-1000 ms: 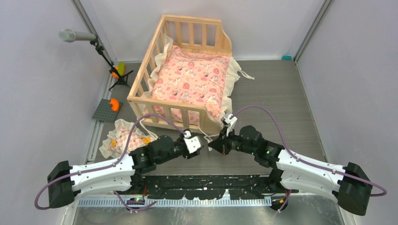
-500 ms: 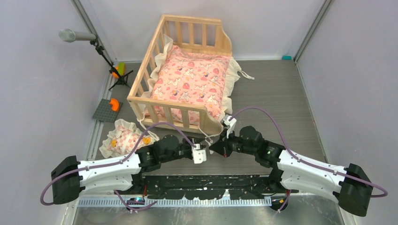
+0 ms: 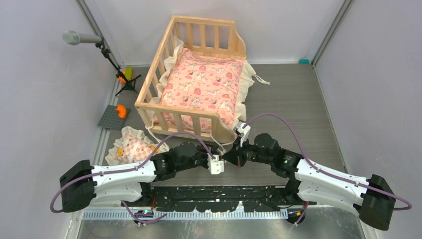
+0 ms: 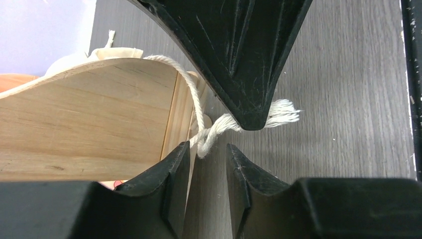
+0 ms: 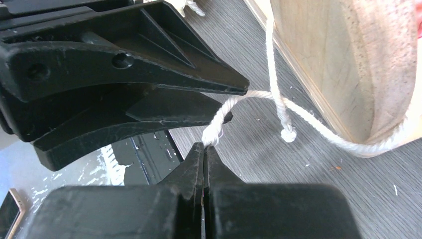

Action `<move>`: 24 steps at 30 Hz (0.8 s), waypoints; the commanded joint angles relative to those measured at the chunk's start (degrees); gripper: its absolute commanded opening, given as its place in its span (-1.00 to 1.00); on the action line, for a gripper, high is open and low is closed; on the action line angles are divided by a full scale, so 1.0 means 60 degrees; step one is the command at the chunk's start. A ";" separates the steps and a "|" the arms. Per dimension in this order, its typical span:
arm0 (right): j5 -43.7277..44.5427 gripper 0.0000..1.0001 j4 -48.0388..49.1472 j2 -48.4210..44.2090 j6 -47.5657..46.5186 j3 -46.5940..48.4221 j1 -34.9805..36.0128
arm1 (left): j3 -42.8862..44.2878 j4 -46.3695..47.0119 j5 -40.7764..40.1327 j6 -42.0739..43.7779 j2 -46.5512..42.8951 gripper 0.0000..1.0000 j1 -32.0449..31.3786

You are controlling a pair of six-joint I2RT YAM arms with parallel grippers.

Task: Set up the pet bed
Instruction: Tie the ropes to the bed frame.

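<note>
The right tool is pinching the tie cord; the left tool (gaping around it) should be closing squarely before tugging.

Pale lilac walls enclose grey wood-grain floor (microphone at left).

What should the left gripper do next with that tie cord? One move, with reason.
Probably close the left gripper on the white tie cord: its jaws stand open around the cord beside the pet bed corner, while the right gripper pinches the cord near its frayed end.
</note>
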 commanded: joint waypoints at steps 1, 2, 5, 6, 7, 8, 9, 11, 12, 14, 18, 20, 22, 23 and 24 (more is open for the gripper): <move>-0.0138 -0.99 0.0122 -0.0194 -0.0109 0.0409 0.0023 | 0.0381 0.0620 -0.0202 0.0319 0.0164 -0.32 0.0029; -0.0149 -1.00 0.0102 -0.0196 -0.0108 0.0401 0.0013 | 0.0367 0.0699 -0.0202 0.0306 0.0153 -0.33 0.0027; -0.0153 -0.99 0.0107 -0.0186 -0.0108 0.0386 0.0017 | 0.0325 0.0907 -0.0202 0.0288 0.0166 -0.34 0.0023; -0.0153 -0.99 0.0120 -0.0185 -0.0110 0.0380 0.0023 | 0.0338 0.0935 -0.0202 0.0291 0.0208 -0.35 0.0030; -0.0160 -0.99 0.0132 -0.0170 -0.0108 0.0379 0.0015 | 0.0362 0.0964 -0.0202 0.0290 0.0297 -0.37 0.0022; -0.0166 -1.00 0.0143 -0.0147 -0.0108 0.0379 0.0023 | 0.0379 0.1013 -0.0202 0.0296 0.0351 -0.37 0.0024; -0.0174 -1.00 0.0150 -0.0133 -0.0111 0.0379 0.0019 | 0.0394 0.1064 -0.0202 0.0303 0.0405 -0.38 0.0030; -0.0174 -0.99 0.0158 -0.0110 -0.0108 0.0379 0.0024 | 0.0433 0.1132 -0.0202 0.0290 0.0494 -0.40 0.0023; -0.0168 -1.00 0.0172 -0.0109 -0.0097 0.0379 0.0017 | 0.0463 0.1126 -0.0171 0.0301 0.0531 -0.42 0.0030; -0.0146 -1.00 0.0180 -0.0121 -0.0093 0.0365 0.0017 | 0.0503 0.1109 -0.0133 0.0292 0.0600 -0.47 0.0033; -0.0062 -0.99 0.0151 -0.0136 -0.0111 0.0352 0.0021 | 0.0555 0.0939 -0.0098 0.0243 0.0601 -0.74 0.0026; 0.0030 -1.00 0.0136 -0.0131 -0.0122 0.0328 0.0024 | 0.0629 0.0726 -0.0115 0.0182 0.0576 -0.97 0.0044; 0.0173 -0.99 0.0111 -0.0127 -0.0148 0.0321 0.0024 | 0.0665 0.0591 -0.0156 0.0091 0.0583 -1.00 0.0041; 0.0260 -1.00 0.0078 -0.0144 -0.0162 0.0321 0.0017 | 0.0688 0.0525 -0.0187 0.0067 0.0577 -1.00 0.0038; 0.0374 -0.99 0.0036 -0.0166 -0.0188 0.0321 0.0023 | 0.0691 0.0510 -0.0207 0.0031 0.0569 -1.00 0.0036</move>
